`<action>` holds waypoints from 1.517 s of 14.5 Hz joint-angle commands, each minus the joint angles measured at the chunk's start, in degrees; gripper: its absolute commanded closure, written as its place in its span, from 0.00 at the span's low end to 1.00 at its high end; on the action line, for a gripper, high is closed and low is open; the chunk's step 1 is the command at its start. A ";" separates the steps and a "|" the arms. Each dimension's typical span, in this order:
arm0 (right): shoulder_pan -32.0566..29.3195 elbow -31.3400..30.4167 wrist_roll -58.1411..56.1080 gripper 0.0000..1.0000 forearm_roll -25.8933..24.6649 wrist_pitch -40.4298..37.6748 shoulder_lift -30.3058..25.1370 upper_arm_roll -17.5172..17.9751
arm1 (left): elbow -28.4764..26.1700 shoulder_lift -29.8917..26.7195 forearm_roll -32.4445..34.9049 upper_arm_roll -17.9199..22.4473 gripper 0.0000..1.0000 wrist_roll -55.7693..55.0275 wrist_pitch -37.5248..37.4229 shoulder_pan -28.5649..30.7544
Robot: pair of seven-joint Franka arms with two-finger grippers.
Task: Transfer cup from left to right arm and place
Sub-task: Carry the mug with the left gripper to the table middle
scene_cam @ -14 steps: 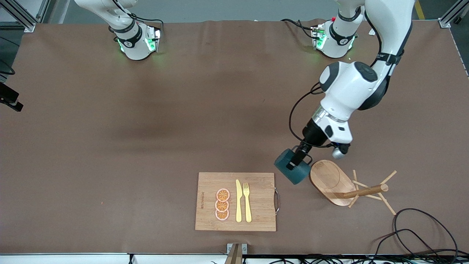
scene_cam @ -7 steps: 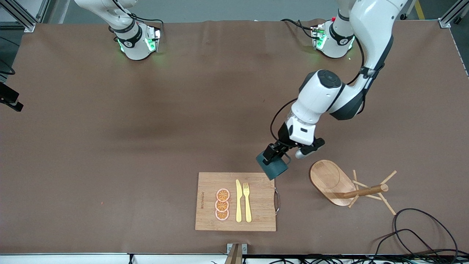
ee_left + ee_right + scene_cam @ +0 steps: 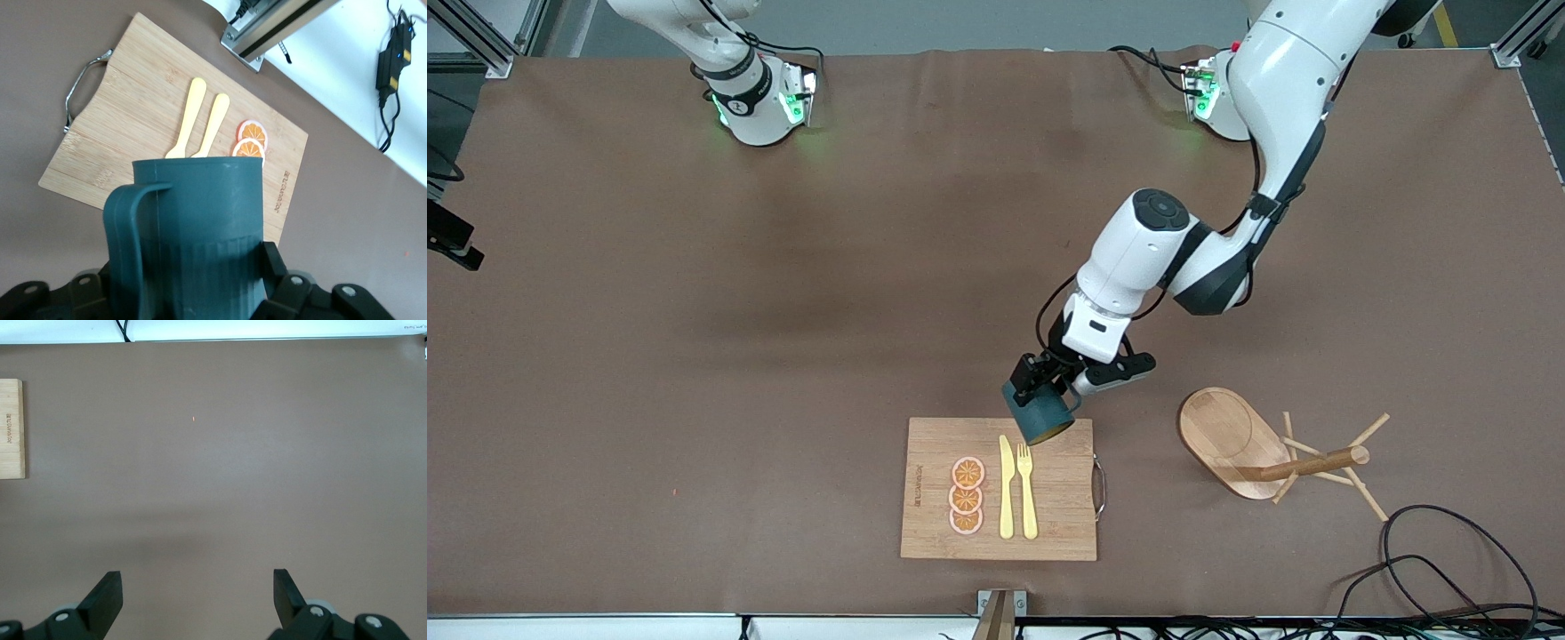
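Holding the cup (image 3: 1040, 417) clamped in the left gripper (image 3: 1040, 378), in the air over the cutting board (image 3: 925, 462) edge farthest from the front camera. Cup axis tilted, mouth aimed down toward the board, near the knife (image 3: 1006, 487) and fork (image 3: 1027, 489); handle (image 3: 127, 247) seen in the left wrist view. Right gripper (image 3: 197, 590) waiting, fingers apart, over bare table (image 3: 267, 453).

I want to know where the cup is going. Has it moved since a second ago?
Yes. The left gripper has carried the cup away from the peg rack, toward the right arm's end, so it now hangs over the cutting board's edge.
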 commanded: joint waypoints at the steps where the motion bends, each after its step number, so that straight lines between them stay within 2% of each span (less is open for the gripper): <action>1: 0.27 0.17 0.22 0.00 -0.21 -0.48 -0.13 -0.11 | 5.35 0.95 3.83 0.66 0.32 -0.26 -9.18 -2.09; 3: 0.27 0.17 0.22 0.00 -0.21 -0.39 -0.13 -0.02 | 6.94 1.13 5.33 1.18 0.33 -0.34 -13.52 -3.76; 6: 0.27 0.17 0.22 0.00 -0.21 -0.48 -0.13 -0.02 | 7.03 1.13 9.72 4.51 0.33 -2.44 -14.05 -8.84; 11: 0.27 0.17 0.22 0.00 -0.21 -0.39 -0.13 -0.02 | 12.12 4.72 11.93 20.23 0.33 -11.92 -17.92 -26.41; 14: 0.27 0.17 0.22 0.00 -0.21 -0.39 -0.13 -0.02 | 12.74 7.01 15.95 32.61 0.33 -21.40 -18.01 -40.37; 16: 0.27 0.17 0.22 0.00 -0.21 -0.39 -0.04 -0.02 | 12.74 9.81 19.99 37.03 0.34 -26.86 -18.36 -46.45; 17: 0.27 0.17 0.22 0.00 -0.21 -0.39 -0.04 -0.02 | 12.74 10.87 23.93 38.53 0.34 -29.24 -18.80 -48.74; 22: 0.27 0.17 0.22 0.00 -0.21 -0.39 -0.04 -0.02 | 12.83 15.27 41.86 38.63 0.36 -43.03 -20.37 -54.11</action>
